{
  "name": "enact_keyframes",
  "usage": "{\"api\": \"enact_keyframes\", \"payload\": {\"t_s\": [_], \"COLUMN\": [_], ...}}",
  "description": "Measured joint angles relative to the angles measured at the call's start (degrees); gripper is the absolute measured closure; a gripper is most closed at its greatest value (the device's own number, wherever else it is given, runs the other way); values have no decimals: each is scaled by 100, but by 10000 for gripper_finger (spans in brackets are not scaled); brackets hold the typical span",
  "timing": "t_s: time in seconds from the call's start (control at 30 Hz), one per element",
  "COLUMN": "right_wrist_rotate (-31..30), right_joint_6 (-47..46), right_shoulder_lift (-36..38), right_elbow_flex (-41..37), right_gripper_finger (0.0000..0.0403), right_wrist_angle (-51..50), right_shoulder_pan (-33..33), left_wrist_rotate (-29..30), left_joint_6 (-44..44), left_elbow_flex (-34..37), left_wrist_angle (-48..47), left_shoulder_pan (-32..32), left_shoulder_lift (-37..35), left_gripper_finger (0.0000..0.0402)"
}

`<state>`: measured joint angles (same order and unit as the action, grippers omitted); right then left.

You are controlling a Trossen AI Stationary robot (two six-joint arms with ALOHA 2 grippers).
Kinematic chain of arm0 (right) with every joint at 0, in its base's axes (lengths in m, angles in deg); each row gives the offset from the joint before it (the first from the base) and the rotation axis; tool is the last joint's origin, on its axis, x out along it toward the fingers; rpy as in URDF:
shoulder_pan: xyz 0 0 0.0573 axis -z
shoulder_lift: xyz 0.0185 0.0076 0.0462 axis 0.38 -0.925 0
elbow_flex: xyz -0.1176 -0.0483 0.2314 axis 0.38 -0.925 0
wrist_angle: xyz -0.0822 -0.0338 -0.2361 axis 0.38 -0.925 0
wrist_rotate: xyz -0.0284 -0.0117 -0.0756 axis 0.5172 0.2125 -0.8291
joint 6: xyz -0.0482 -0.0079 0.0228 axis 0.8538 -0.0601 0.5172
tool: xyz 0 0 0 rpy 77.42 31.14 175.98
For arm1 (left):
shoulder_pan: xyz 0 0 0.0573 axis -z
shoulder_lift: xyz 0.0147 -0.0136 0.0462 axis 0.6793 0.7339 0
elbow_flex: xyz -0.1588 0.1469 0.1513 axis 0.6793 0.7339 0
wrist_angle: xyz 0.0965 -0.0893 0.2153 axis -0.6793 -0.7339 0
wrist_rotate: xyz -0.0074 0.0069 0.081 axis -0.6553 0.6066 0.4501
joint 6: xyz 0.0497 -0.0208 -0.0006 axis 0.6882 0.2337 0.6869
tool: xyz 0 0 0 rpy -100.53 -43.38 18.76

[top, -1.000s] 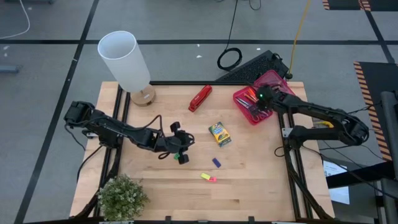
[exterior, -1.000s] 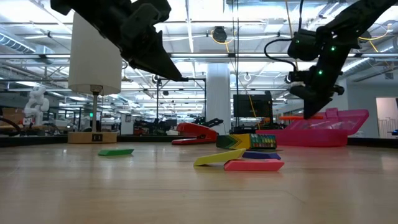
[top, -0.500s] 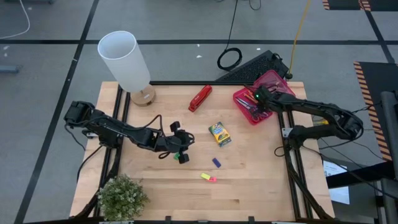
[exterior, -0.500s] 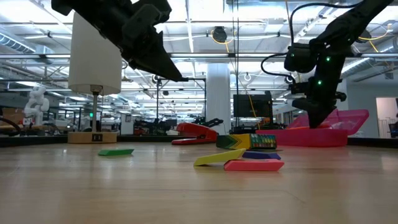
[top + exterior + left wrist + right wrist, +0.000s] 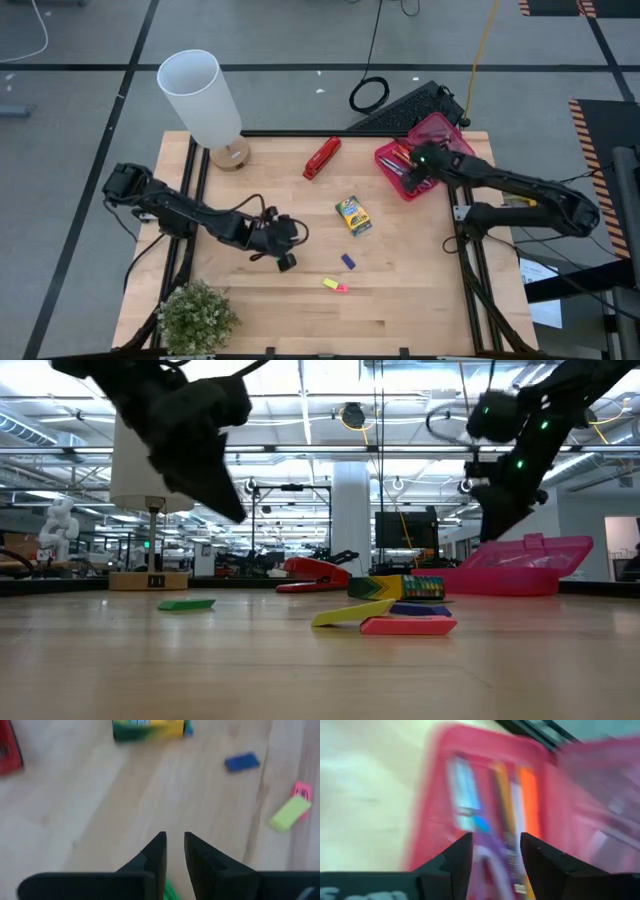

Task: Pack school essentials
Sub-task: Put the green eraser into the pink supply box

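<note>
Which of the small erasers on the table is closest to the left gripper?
The green eraser: it lies right by the left gripper, showing between its fingers in the wrist view. The blue eraser, yellow eraser and pink eraser lie farther toward the right arm.

Pale wood table. Crayon box green and yellow, mid-table. Blue eraser nearer; yellow eraser and pink eraser nearer still. Green eraser on left. Red stapler at far edge. Pink plastic box far right, holding orange marker and purple pen. White lampshade, far left. Green plant, near left. Arms dark.
</note>
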<state>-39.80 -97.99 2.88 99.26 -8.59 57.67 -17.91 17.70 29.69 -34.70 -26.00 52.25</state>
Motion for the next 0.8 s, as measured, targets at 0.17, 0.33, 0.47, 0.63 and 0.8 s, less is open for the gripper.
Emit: {"api": "enact_keyframes", "payload": {"t_s": [0.17, 0.33, 0.47, 0.63, 0.8], "right_wrist_rotate": [844, 648, 278, 240, 220], "right_joint_6": [-191, -577, -483, -141, 264], "right_shoulder_lift": [727, 1113, 1124, 974, 771], "right_elbow_flex": [0, 0, 0, 0, 0], "right_gripper_finger": [240, 242, 242, 243, 243], "right_wrist_angle": [10, 76, 321, 706, 1071], "right_shoulder_pan": [-953, -2239, -3115, -3700, -3757], "left_wrist_rotate": [-32, 97, 231, 293, 460], "left_joint_6": [-1042, -1748, -2350, -2949, -2877], "left_elbow_flex": [0, 0, 0, 0, 0], "left_wrist_angle": [-558, -653, -802, -949, -1040], "left_shoulder_pan": [362, 636, 724, 746, 716], "left_shoulder_lift": [0, 0, 0, 19, 307], "left_gripper_finger": [289, 223, 182, 161, 160]}}
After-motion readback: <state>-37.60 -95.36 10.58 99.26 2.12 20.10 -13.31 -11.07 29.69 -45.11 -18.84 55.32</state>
